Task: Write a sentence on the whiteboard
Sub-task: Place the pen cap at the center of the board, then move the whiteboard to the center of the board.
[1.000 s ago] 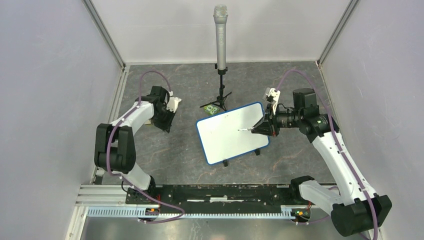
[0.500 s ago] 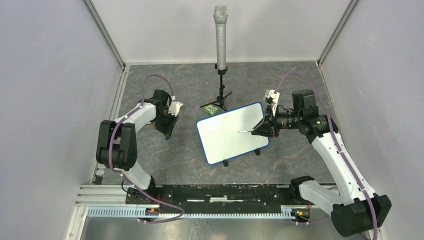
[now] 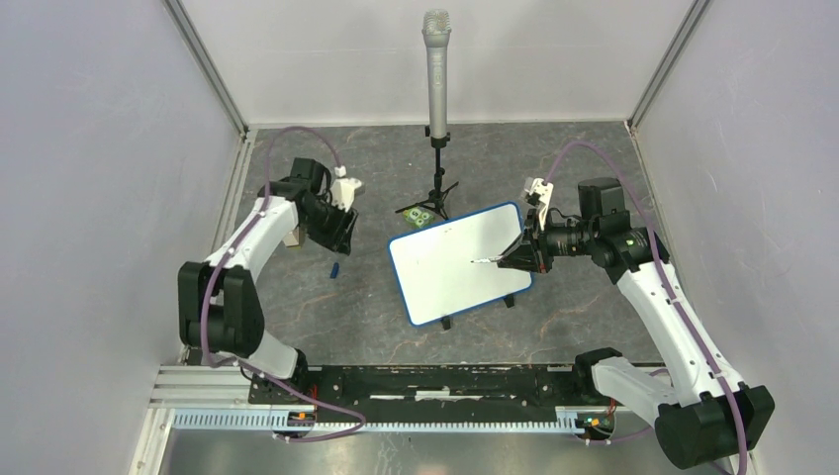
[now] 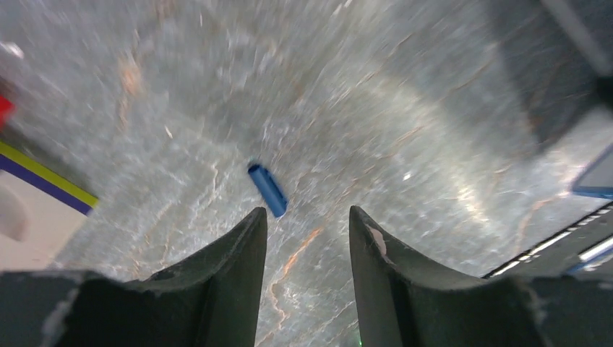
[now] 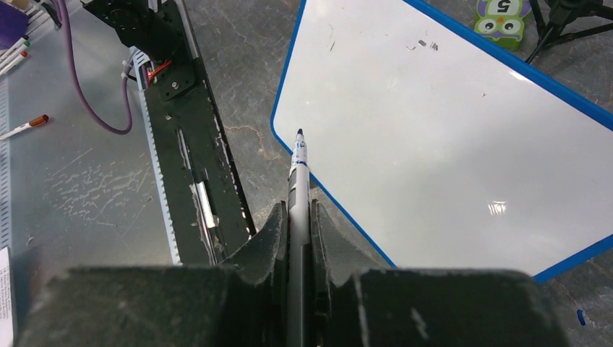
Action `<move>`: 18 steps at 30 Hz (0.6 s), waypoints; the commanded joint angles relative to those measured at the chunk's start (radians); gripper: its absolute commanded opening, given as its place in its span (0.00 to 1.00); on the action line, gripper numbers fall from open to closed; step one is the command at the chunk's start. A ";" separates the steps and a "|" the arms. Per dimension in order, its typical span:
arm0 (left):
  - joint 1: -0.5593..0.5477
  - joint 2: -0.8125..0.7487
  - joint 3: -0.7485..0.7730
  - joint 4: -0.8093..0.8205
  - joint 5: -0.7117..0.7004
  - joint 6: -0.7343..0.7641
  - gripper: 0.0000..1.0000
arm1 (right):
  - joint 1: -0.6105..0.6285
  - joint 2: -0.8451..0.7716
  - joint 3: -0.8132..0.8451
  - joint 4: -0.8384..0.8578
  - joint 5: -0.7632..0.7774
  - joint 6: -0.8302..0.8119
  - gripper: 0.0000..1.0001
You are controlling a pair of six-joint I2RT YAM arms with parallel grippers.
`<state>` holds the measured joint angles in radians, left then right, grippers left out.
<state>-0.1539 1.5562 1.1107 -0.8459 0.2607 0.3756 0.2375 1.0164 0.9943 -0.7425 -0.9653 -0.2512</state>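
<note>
The whiteboard (image 3: 450,267) (image 5: 448,130) stands tilted mid-table on small black feet. Its white face is bare; no sentence shows on it. My right gripper (image 3: 516,256) (image 5: 298,211) is shut on a marker (image 5: 297,173). The marker's uncapped tip (image 3: 477,260) hangs over the board's right half, well above the surface. My left gripper (image 3: 341,236) (image 4: 307,213) is open and empty, raised over the table left of the board. A small blue marker cap (image 3: 335,268) (image 4: 267,189) lies loose on the table just beyond its fingertips.
A microphone on a tripod stand (image 3: 436,69) rises behind the board. A green owl card (image 3: 419,216) (image 5: 502,18) lies by the board's far corner. The black base rail (image 3: 425,381) runs along the near edge. Spare markers (image 5: 23,129) lie beyond the rail.
My left gripper has opened and drawn up, leaving the blue cap lying on the table. The right arm and marker have not moved.
</note>
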 commanded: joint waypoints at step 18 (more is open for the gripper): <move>-0.083 -0.030 0.243 0.194 0.705 -0.444 0.55 | -0.035 -0.010 0.026 0.037 -0.032 0.021 0.00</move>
<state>-0.2016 1.5101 1.3705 -0.7448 0.8948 0.0540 0.2073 1.0164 0.9943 -0.7403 -0.9718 -0.2390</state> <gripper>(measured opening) 0.555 0.147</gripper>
